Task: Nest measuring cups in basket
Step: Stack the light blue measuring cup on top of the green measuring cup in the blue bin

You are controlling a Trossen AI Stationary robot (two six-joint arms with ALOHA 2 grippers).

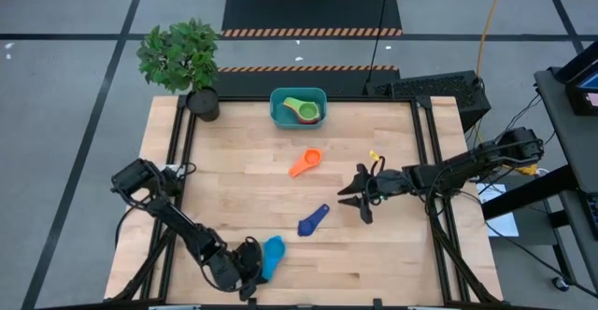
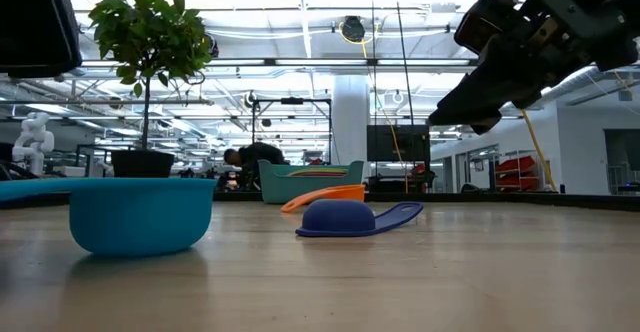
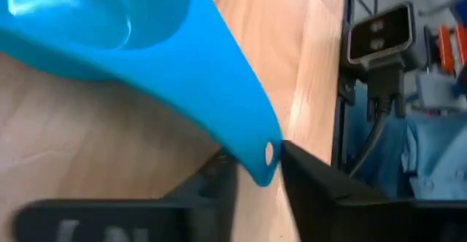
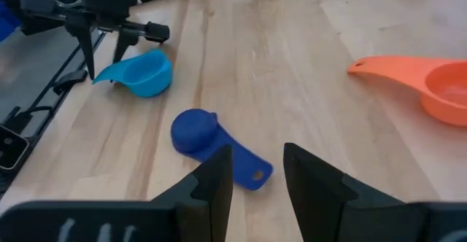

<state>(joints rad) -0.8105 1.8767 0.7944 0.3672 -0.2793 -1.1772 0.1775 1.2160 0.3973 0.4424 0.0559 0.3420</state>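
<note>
No brand, label or writing can be read on anything here.

The left gripper (image 1: pixel 250 259) is low at the near edge of the table (image 1: pixel 234 170), its fingers (image 3: pixel 321 180) closing around the handle tip of a light blue cup (image 1: pixel 272 254) that sits upright on the wood.

The right gripper (image 1: pixel 355 195) hangs above the table to the right of the dark blue cup (image 1: pixel 313 220), which lies upside down; its fingers are slightly apart and hold nothing.

The orange cup (image 1: pixel 305 162) lies mid-table.

The teal basket (image 1: pixel 298 107) stands at the far edge beside a potted plant (image 1: pixel 184 63), with green, red and yellow cups (image 1: pixel 304 111) inside.
</note>
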